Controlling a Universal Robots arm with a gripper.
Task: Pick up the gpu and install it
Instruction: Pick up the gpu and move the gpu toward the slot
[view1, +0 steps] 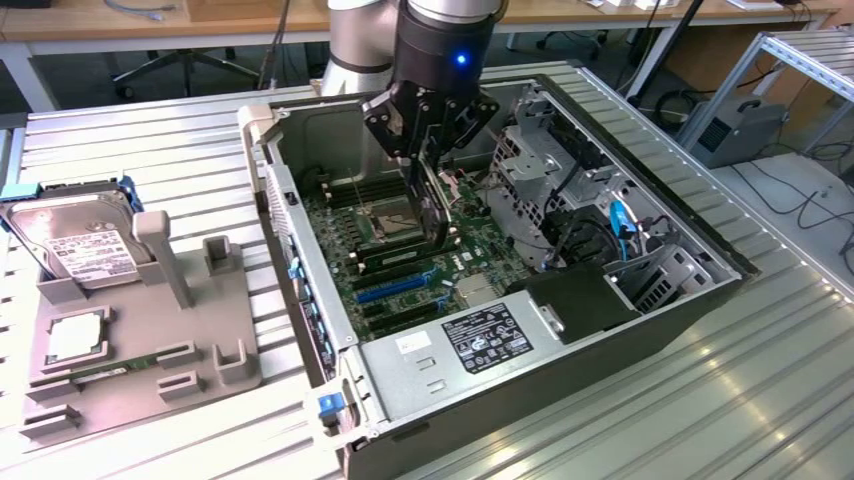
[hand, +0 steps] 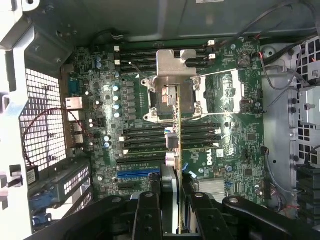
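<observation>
The gpu (view1: 431, 205) is a thin black card hanging on edge inside the open computer case (view1: 287, 200), just above the motherboard (view1: 400, 285). My gripper (view1: 423, 150) is shut on its upper end. In the wrist view the gpu (hand: 176, 140) shows edge-on as a narrow strip running out from between my gripper (hand: 174, 202) fingers, over the motherboard (hand: 235, 145) and the CPU socket (hand: 175, 95). A blue expansion slot (hand: 137, 175) lies on the board beside the card's line. Whether the card's lower edge touches the board is hidden.
A grey parts fixture (view1: 134, 370) on the exterior view's left carries a silver hard drive (view1: 83, 245) and a square chip (view1: 74, 335). Inside the case, the power supply (view1: 467, 350), a metal drive cage (view1: 547, 170) and blue cables (view1: 621, 225) crowd the exterior view's right.
</observation>
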